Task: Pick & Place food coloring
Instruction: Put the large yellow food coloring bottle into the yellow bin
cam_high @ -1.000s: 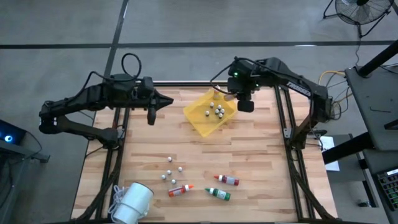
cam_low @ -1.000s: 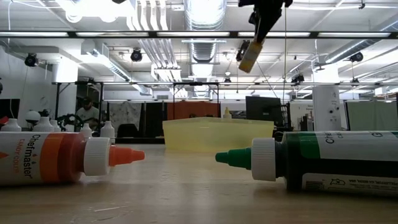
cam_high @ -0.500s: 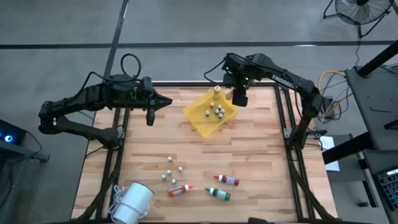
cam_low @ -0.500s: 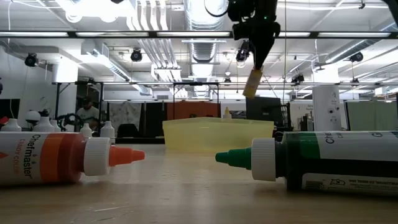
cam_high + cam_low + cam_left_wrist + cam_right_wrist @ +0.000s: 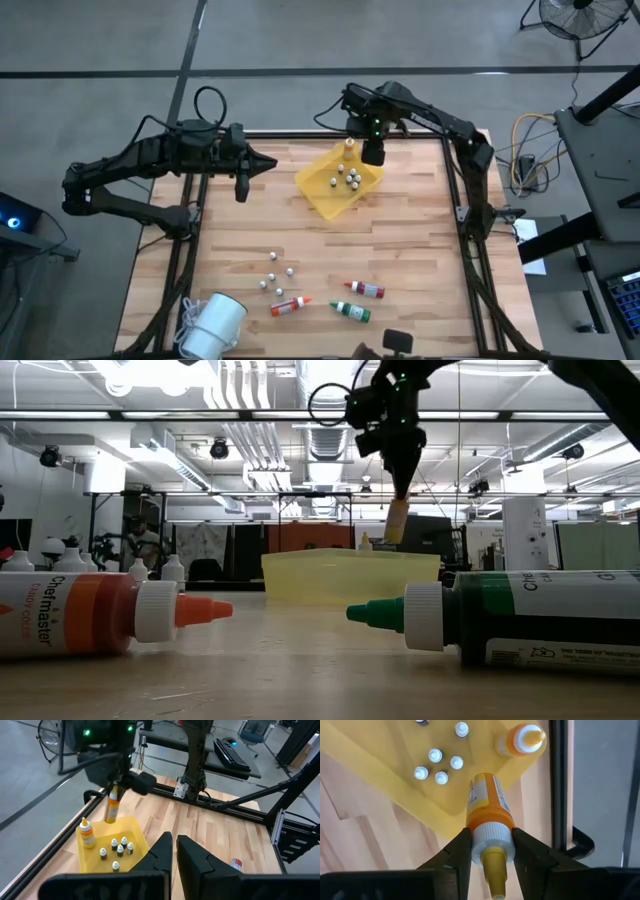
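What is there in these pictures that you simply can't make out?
- Low view: the yellow tray wall hides its contents.
- Low view: the green bottle runs past the picture's edge.
- High view: the right gripper covers the yellow bottle it holds.
- High view: the white object at the table corner is too unclear to identify.

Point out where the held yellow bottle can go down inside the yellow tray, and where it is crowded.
The right gripper holds the yellow bottle over the yellow tray. Free: the tray's near half, below the small vials. Crowded: the middle with those vials, and the far corner, where another yellow bottle stands.
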Tool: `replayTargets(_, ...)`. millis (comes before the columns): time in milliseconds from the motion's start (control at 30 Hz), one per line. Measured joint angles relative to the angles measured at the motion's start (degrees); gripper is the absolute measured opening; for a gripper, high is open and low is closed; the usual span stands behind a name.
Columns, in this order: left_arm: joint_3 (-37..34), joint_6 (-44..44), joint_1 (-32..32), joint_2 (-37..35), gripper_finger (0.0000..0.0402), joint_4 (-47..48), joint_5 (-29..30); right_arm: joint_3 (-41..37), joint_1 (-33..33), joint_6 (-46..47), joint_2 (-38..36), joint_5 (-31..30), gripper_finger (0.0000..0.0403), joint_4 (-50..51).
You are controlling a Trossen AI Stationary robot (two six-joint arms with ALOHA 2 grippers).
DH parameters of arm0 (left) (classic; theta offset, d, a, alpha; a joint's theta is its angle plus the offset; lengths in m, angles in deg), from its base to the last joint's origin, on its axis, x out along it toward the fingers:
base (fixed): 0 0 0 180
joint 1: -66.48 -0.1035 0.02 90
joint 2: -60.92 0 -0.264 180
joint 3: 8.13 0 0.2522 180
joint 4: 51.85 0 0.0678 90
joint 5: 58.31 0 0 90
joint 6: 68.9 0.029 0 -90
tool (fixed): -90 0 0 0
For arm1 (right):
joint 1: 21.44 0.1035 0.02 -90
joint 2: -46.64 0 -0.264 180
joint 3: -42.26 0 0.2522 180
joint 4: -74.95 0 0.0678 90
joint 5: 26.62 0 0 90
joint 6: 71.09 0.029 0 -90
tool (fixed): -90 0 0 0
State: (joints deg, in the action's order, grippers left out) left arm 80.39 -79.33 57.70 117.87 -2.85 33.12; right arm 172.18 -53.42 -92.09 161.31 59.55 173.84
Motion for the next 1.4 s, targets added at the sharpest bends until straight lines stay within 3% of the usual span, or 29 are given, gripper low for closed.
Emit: replayTargets(1400, -0.02, 0.02, -0.04, 0.02, 0.0, -0.04, -0.02, 0.07, -2.23, 2.76, 9.47, 0.94, 0.0107, -4.98)
